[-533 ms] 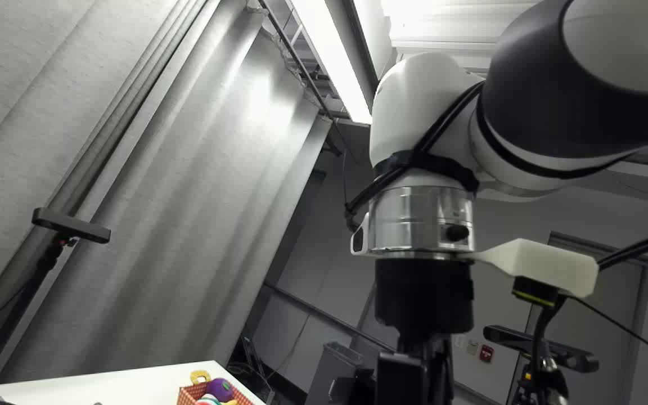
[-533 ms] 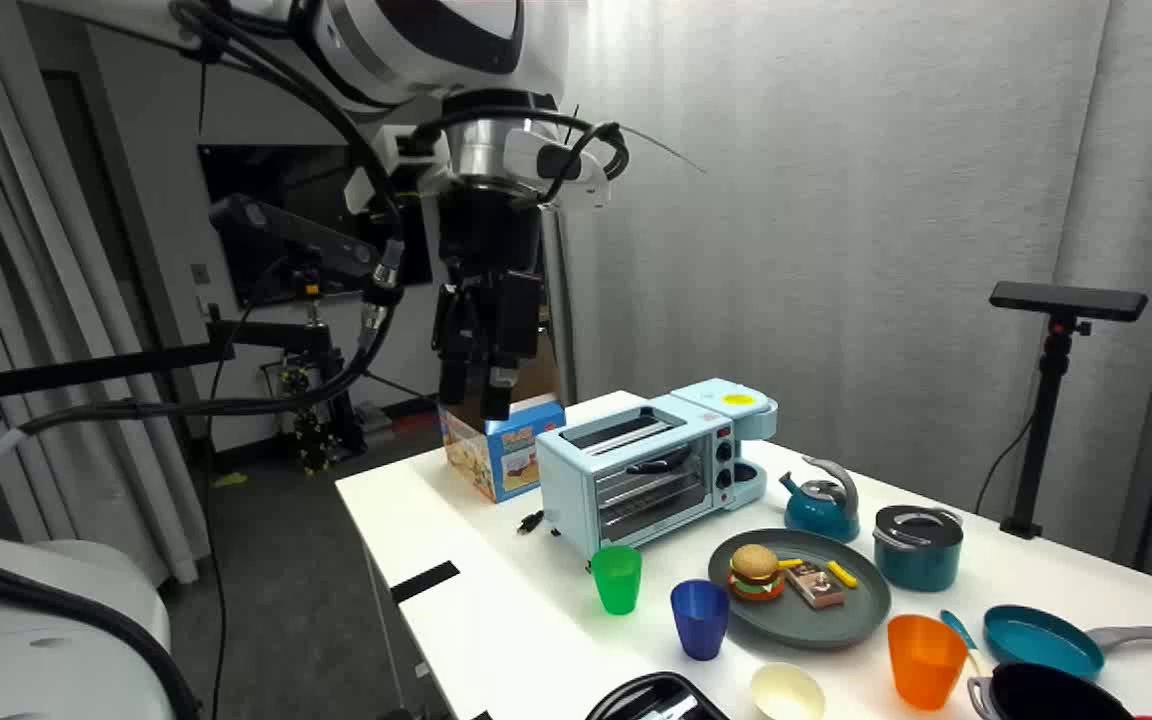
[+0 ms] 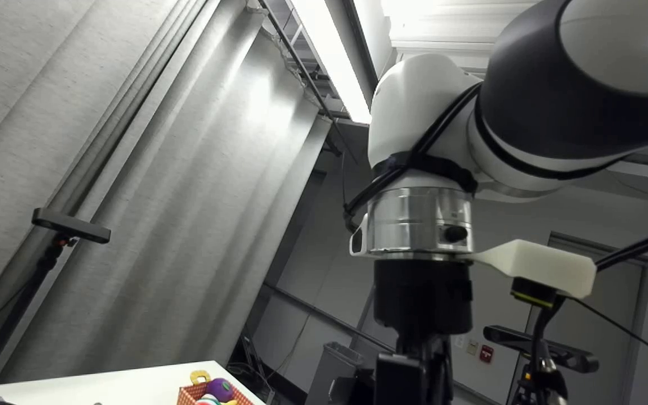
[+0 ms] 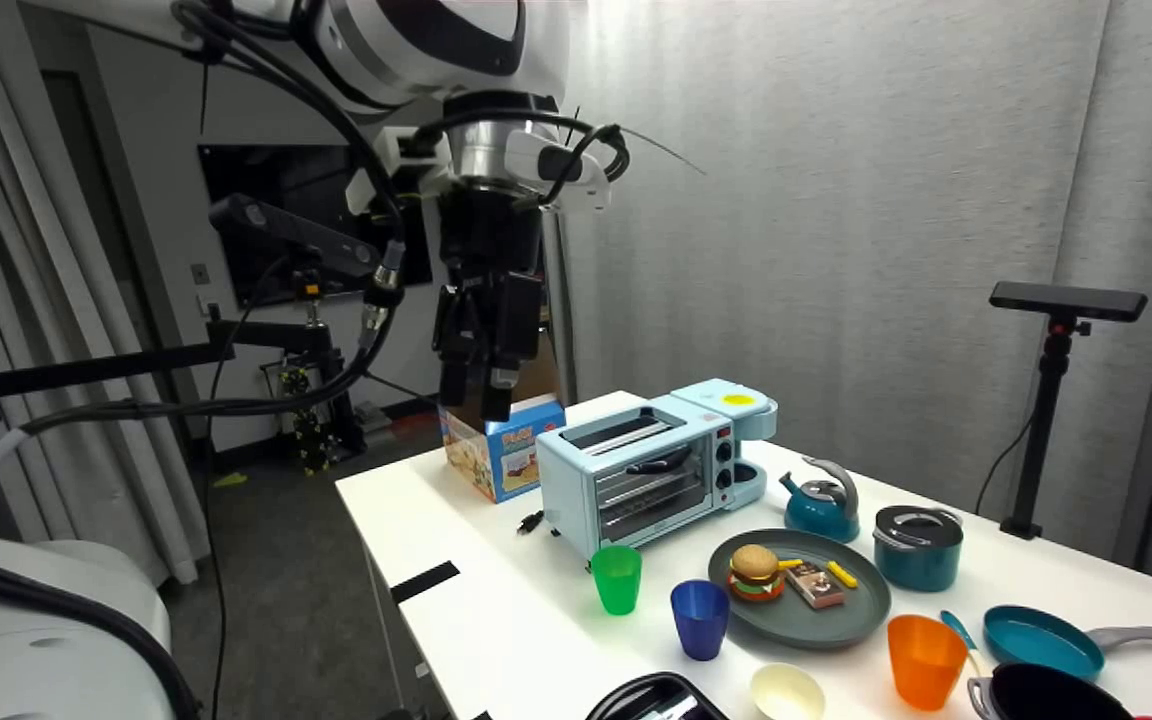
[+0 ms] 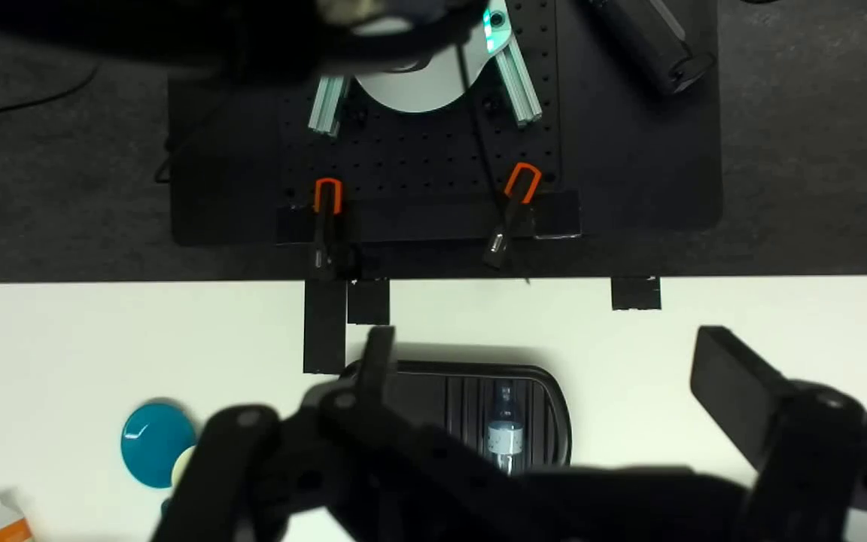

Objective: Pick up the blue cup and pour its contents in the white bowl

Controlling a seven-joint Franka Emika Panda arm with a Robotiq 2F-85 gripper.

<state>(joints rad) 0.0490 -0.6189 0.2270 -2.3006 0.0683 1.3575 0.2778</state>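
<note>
Blue cup (image 4: pixel 700 622) stands upright on the white table (image 4: pixel 536 640) in an exterior view, between the green cup (image 4: pixel 618 580) and the white bowl (image 4: pixel 788 692); what it contains, I cannot tell. Just beside it, the grey plate (image 4: pixel 836 624) carries a toy burger (image 4: pixel 756 573) and yellow sticks (image 4: pixel 843 574). In an exterior view, the checked basket (image 3: pixel 187 395) holds a purple toy (image 3: pixel 220 388). In the wrist view, the gripper (image 5: pixel 545 357) has its jaws wide apart, and the black tray (image 5: pixel 479 369) contains a bottle (image 5: pixel 506 435).

Glaring ceiling light (image 3: pixel 334 59), sheen on grey curtain (image 3: pixel 189 208), dim floor (image 4: pixel 281 560)
</note>
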